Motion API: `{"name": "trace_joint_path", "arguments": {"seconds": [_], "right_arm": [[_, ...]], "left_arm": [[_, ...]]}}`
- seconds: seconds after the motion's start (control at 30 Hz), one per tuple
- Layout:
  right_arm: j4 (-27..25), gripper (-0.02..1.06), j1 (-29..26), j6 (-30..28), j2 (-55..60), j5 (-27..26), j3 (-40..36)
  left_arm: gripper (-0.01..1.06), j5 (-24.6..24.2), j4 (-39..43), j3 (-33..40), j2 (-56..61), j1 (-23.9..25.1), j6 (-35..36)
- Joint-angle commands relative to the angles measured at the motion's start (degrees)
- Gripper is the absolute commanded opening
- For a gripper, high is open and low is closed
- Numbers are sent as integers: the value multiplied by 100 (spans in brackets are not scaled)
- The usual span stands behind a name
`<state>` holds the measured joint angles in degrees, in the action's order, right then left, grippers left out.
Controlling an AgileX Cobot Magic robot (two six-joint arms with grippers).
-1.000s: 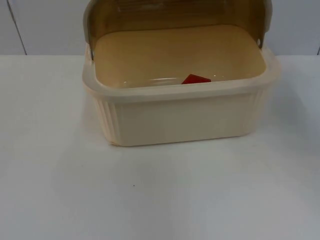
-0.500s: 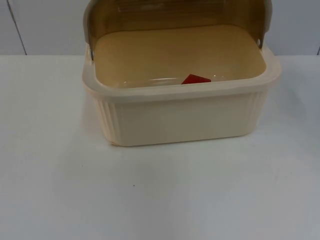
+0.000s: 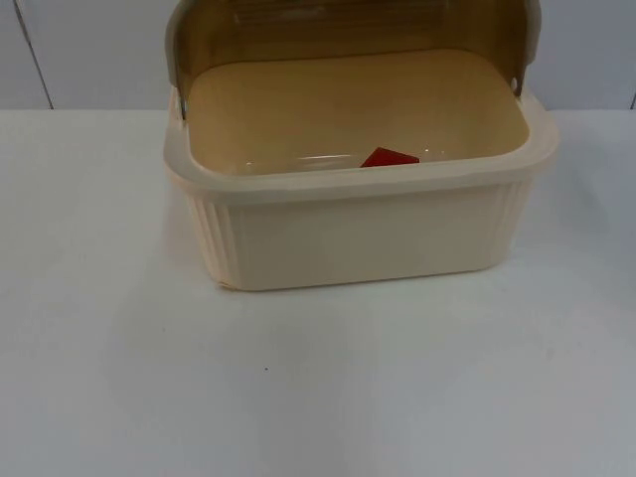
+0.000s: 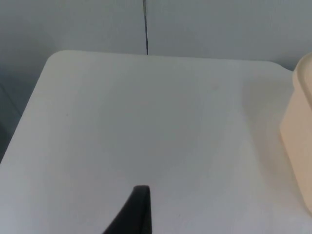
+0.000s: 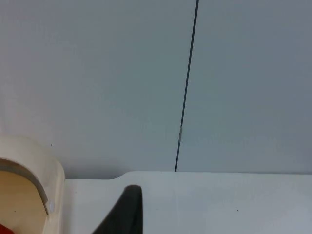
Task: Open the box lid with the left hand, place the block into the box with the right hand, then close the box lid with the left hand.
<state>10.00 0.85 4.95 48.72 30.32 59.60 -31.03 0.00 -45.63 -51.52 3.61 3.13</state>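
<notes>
A cream ribbed box (image 3: pixel 358 238) stands at the back middle of the white table. Its brown translucent lid (image 3: pixel 348 30) is swung up and back against the wall. A red block (image 3: pixel 390 157) lies inside on the box floor, close behind the front wall. My left gripper (image 4: pixel 139 212) hovers over bare table to the left of the box, whose cream wall (image 4: pixel 300 141) is some way off. My right gripper (image 5: pixel 124 209) is held beside the box's right end, where the rounded rim (image 5: pixel 41 163) and a sliver of the red block (image 5: pixel 4 229) appear.
The grey partition wall (image 3: pixel 89 50) with its dark vertical seams runs right behind the box. White table top (image 3: pixel 318 388) stretches in front of the box and to both sides. The table's rounded far left corner (image 4: pixel 56 56) lies beyond the left gripper.
</notes>
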Motion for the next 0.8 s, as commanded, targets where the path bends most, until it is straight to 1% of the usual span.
{"name": "trace_joint_path", "arguments": {"seconds": [0.0, 0.07, 0.23, 0.3, 0.33, 0.37, 0.4, 0.5, 0.6, 0.63, 0.7, 0.73, 0.77], "right_arm": [[30, 105, -30, -49, -33, -10, -16], [30, 105, -30, -49, -33, -10, -16], [30, 105, -30, -49, -33, -10, -16], [30, 105, -30, -49, -33, -30, -16], [30, 105, -30, -49, -33, -30, -16], [30, 105, -30, -49, -33, -30, -16], [30, 105, -30, -49, -33, -30, -16], [30, 105, -30, -49, -33, -30, -16], [30, 105, -30, -49, -33, -30, -16], [30, 105, -30, -49, -33, -30, -16], [30, 105, -30, -49, -33, -30, -16], [30, 105, -30, -49, -33, -30, -16], [30, 105, -30, -49, -33, -30, -16]], "left_arm": [[105, -41, -47, 32, 0, -19, 63], [105, -52, -47, 32, 0, -19, 267], [105, 52, -47, 32, 0, -19, 289], [105, 302, 69, 32, 0, -19, 289], [105, 501, 144, 32, 0, -19, 289], [105, 501, 144, 32, 0, -19, 289], [105, 708, 237, 32, 0, -19, 289], [105, 1135, 231, 32, 0, -19, 289], [105, 1191, 230, -17, -42, -19, 289], [105, 950, 230, -201, -172, -19, 136], [105, 910, 145, -412, -399, -19, -92], [105, 910, 145, -412, -399, -19, -92], [105, 910, 57, -617, -576, -19, -225]]}}
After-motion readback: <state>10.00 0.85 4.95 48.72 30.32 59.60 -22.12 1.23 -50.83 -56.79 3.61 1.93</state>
